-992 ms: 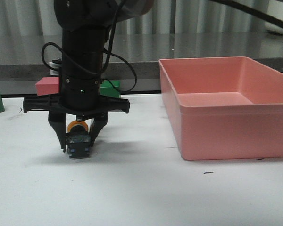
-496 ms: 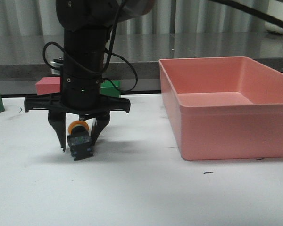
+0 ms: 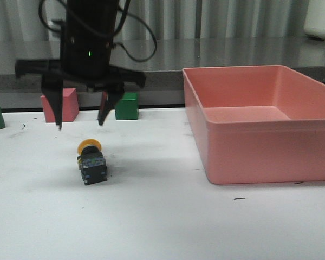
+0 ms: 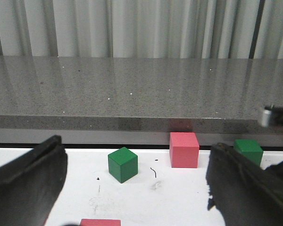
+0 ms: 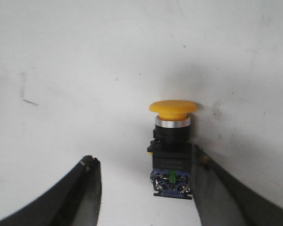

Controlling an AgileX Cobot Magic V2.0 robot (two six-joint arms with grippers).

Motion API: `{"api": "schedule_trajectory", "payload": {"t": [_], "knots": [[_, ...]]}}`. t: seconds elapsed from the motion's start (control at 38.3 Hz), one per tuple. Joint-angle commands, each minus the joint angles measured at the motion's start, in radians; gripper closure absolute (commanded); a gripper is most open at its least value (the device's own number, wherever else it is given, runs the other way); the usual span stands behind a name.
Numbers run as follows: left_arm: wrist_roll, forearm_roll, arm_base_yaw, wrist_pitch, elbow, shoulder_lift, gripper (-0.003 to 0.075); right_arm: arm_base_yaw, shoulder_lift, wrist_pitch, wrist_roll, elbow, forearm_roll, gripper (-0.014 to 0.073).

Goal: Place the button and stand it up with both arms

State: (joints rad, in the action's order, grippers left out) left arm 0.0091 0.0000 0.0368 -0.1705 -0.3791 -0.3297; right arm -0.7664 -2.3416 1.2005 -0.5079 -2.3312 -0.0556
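The button (image 3: 91, 161) is seen lying on its side on the white table (image 3: 206, 227), not standing: its yellow-orange cap is turned away from the front camera and its black base with the bluish contacts is turned towards it. The right end effector (image 3: 80, 125) is held in the air directly above the button, with its two black fingers spread wide and nothing gripped between them; a clear gap is visible between the fingertips and the button below. In the right wrist view the button (image 5: 172, 150) is framed between the spread fingers of the right end effector (image 5: 144, 157), closer to one finger than to the other, and whether that finger is touched cannot be told. Beyond the right end effector, a pink cube (image 3: 62, 105) and a green cube (image 3: 127, 105) are set near the back edge of the table, and a large pink bin (image 3: 260, 122) is placed well apart to its side. The left end effector (image 4: 136, 146) is shown only in its own wrist view, fingers spread and empty, pointed towards the cubes.
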Motion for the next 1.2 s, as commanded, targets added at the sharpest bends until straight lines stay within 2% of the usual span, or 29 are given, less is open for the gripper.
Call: {"api": "schedule_trajectory", "payload": {"t": [0.0,0.1,0.23,0.5,0.65,0.89,1.17], "knots": [[0.001,-0.007,0.0,0.086,-0.036,-0.013,0.0146,0.001,0.11,0.009,0.033,-0.077,0.011,0.0278],[0.001,-0.007,0.0,0.086,-0.036,-0.013,0.0146,0.001,0.126,0.018,0.059,-0.107,0.012,0.0475],[0.001,-0.007,0.0,0.086,-0.036,-0.013,0.0146,0.001,0.138,0.04,0.061,-0.11,0.013,0.0662],[0.001,-0.007,0.0,0.086,-0.036,-0.013,0.0146,0.014,0.177,0.135,0.125,-0.11,0.014,0.0657],[0.001,-0.007,0.0,0.086,-0.036,-0.013,0.0146,0.061,0.231,0.142,0.164,-0.107,0.014,0.0657],[0.001,-0.007,0.0,0.086,-0.036,-0.013,0.0146,0.201,0.35,0.143,0.215,-0.048,0.014,0.0657],[0.001,-0.007,0.0,0.086,-0.036,-0.013,0.0146,0.428,0.581,0.14,0.305,0.251,0.015,0.0657]]}}
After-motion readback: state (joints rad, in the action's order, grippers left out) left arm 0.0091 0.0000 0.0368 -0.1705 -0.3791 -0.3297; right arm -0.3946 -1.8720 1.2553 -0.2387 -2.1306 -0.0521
